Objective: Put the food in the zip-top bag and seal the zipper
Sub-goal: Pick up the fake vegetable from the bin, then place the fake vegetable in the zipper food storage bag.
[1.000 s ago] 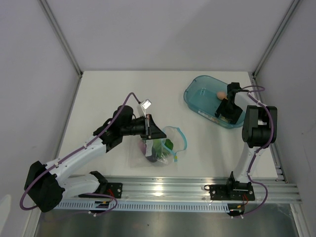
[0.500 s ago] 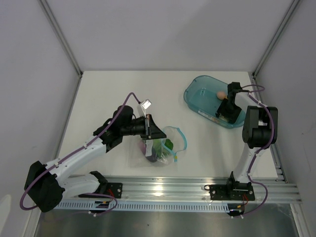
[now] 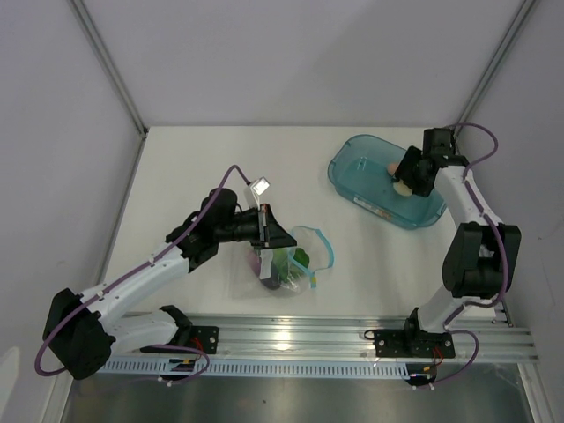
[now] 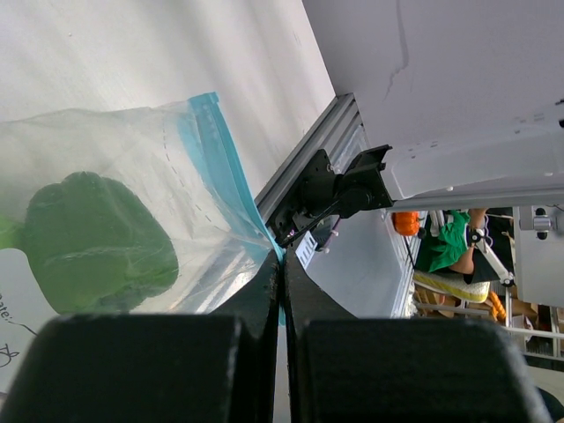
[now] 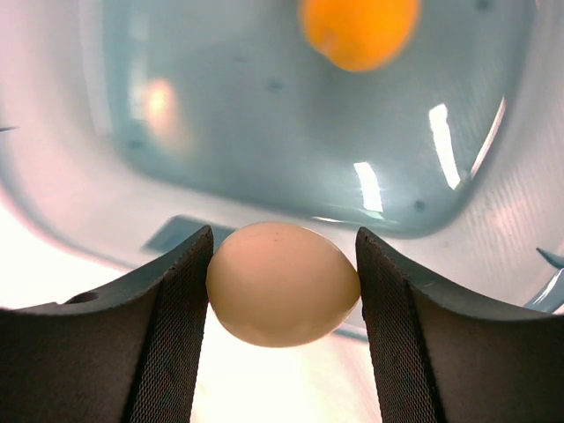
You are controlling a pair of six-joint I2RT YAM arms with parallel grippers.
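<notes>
Here the left pincer (image 4: 280,264) is closed tight, its jaws pressed flat together on the edge of the bag (image 4: 132,141). The light-blue zipper (image 4: 216,159) runs straight down into the jaw tips and is nipped there. The clear, crinkly film of the bag spreads away from the tips to one side. Inside it, just off the jaws, sits the green pepper (image 4: 88,242). From above, a purple eggplant (image 3: 264,264) shows in the bag too, right below this pincer, and the bag's far end lies on the desk (image 3: 220,167). The zipper loops open on the side away from the pincer.

The right pincer (image 5: 284,242) stands partly spread and holds the pink egg (image 5: 282,284). Each jaw's ribbed pad presses one side of the egg, which fills the gap between them. Under this pincer is the teal tub (image 3: 342,172), and the egg hangs clear of its floor. The orange fruit (image 5: 357,31) lies in the tub beyond the jaw tips, well apart from the egg. The two pincers are far from each other, with bare desk between them.
</notes>
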